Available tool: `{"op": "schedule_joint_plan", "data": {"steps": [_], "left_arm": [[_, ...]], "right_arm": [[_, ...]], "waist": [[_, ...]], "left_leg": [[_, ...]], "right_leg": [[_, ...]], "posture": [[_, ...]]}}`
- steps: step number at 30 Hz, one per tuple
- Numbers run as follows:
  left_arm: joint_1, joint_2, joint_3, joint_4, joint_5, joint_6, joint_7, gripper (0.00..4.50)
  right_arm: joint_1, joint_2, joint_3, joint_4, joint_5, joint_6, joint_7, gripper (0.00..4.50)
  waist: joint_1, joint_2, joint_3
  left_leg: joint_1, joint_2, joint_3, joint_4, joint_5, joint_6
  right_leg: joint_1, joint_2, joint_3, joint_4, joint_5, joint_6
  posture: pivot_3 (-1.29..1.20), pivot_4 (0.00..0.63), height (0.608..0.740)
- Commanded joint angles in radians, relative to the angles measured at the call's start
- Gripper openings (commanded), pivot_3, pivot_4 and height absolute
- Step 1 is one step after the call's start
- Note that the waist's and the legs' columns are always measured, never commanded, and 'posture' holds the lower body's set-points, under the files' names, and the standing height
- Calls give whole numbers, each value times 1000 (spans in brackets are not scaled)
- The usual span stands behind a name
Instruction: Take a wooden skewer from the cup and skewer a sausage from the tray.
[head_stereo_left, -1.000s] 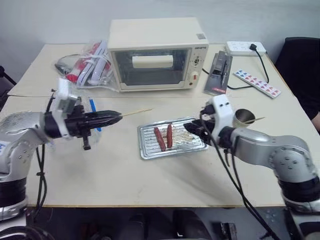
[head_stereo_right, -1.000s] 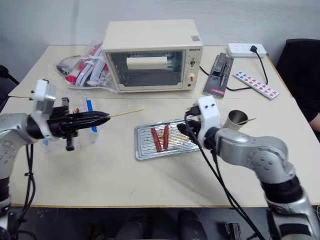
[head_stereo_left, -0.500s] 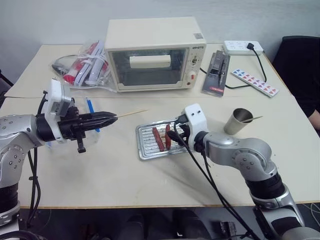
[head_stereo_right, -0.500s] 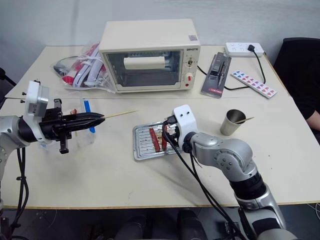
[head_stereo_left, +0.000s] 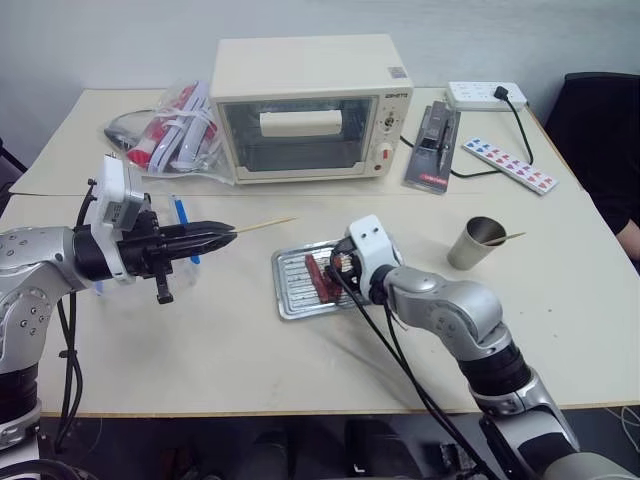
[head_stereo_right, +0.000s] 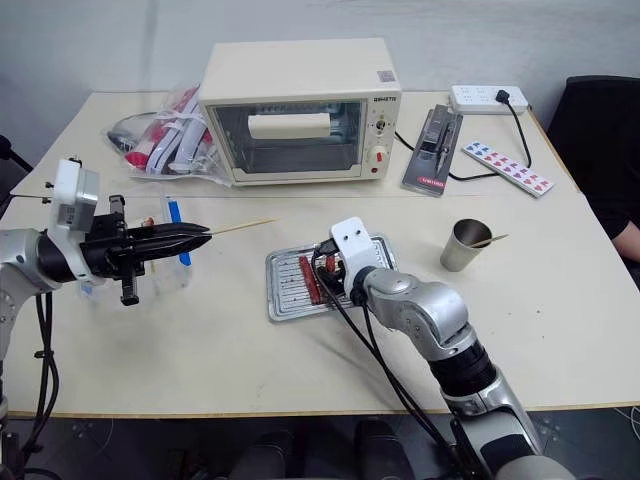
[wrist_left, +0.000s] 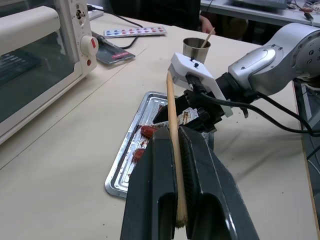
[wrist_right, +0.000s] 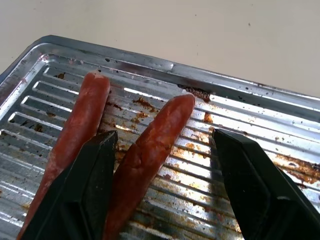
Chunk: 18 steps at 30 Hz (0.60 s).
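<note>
Lowered onto the tray, the right claw now straddles the shorter sausage with open jaws, ready to grasp, while the left claw clamps the skewer level.

Ribbed, shiny metal tray with brown grease marks; glossy reddish-brown sausage. Pale matt wooden skewer; matt black tool fingers. Smooth, matt pale bench.
</note>
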Motion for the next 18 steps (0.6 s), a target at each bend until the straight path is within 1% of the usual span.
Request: {"op": "schedule_joint_plan", "data": {"steps": [1, 2, 4, 5, 8, 18], "left_arm": [[-24, -2, 2, 3, -11, -19, 0, 0], [-25, -2, 1, 4, -10, -21, 0, 0], [-28, -3, -1, 8, -9, -24, -1, 0], [-30, -4, -3, 11, -8, -26, -2, 0], [-35, -6, -9, 19, -7, -31, -4, 0], [-62, -7, -31, 45, 2, -47, -15, 0]], "right_arm": [[6, 13, 8, -3, -65, -16, 38, 3147], [9, 14, 12, -4, -79, -17, 48, 3147], [15, 21, 12, -9, -101, -14, 64, 2765], [18, 25, 12, -13, -110, -10, 70, 2645], [24, 32, 15, -25, -138, 1, 91, 1926], [62, 49, -5, -50, -201, 24, 140, 1926]], "waist": [[0, 0, 0], [0, 0, 0], [0, 0, 0], [0, 0, 0], [-2, 0, 0], [-2, 0, 0]], "left_leg": [[0, 0, 0, 0, 0, 0], [0, 0, 0, 0, 0, 0], [0, 0, 0, 0, 0, 0], [0, 0, 0, 0, 0, 0], [0, 0, 0, 0, 0, 0], [0, 0, 0, 0, 0, 0]], "right_leg": [[0, 0, 0, 0, 0, 0], [0, 0, 0, 0, 0, 0], [0, 0, 0, 0, 0, 0], [0, 0, 0, 0, 0, 0], [0, 0, 0, 1, 0, 0], [0, 0, 0, 1, 0, 0]], "posture": [[0, 150, 740], [0, 150, 740], [0, 150, 740], [0, 150, 740], [0, 150, 740], [0, 150, 740]]}}
